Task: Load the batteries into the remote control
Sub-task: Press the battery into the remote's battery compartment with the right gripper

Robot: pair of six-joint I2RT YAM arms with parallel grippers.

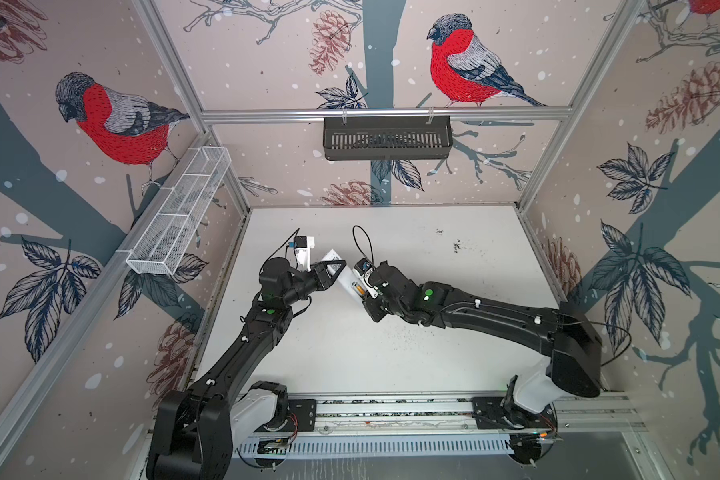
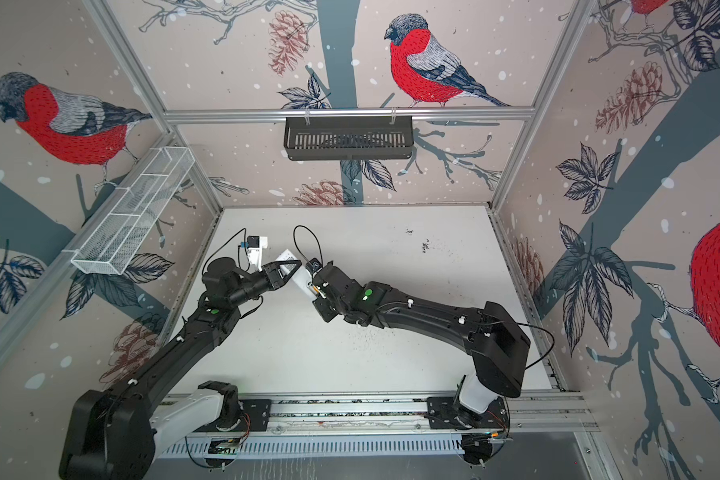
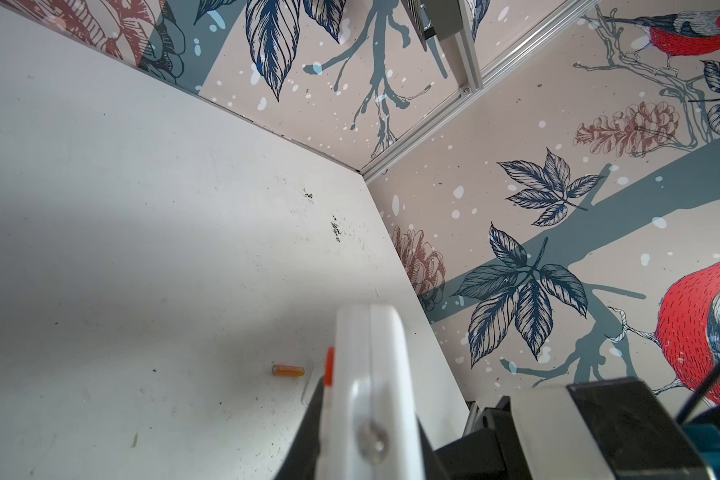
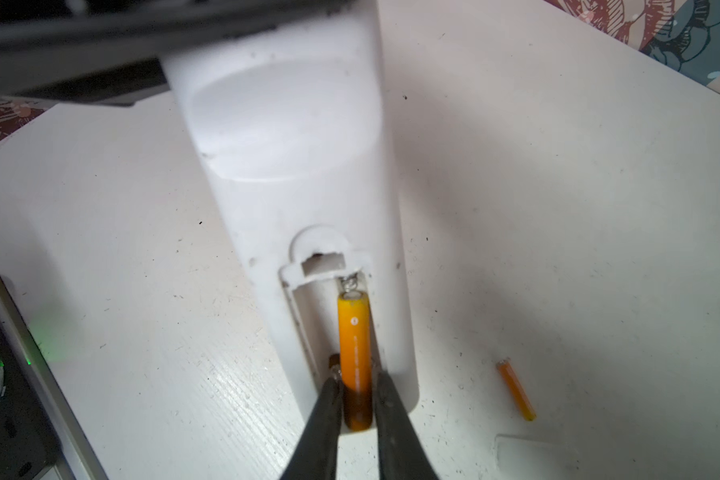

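My left gripper [image 1: 335, 269] [image 2: 287, 272] [image 3: 368, 436] holds the white remote control [image 1: 345, 283] [image 2: 298, 284] [image 3: 371, 353] [image 4: 292, 124] tilted above the table, plain back up and battery bay uncovered. One orange battery [image 4: 353, 332] [image 1: 357, 289] lies in the bay's right slot, its far end at the spring. My right gripper [image 4: 356, 374] [image 1: 364, 294] [image 2: 319, 293] pinches that battery's near end. A second battery [image 4: 516, 390] [image 3: 287, 370] lies loose on the table off to one side of the remote.
A small white cover piece [image 4: 533, 453] lies flat near the loose battery. A white wire basket [image 1: 179, 216] hangs on the left wall and a black basket [image 1: 387, 137] on the back wall. The arms' rail [image 1: 391, 409] runs along the white table's [image 1: 391, 353] front edge.
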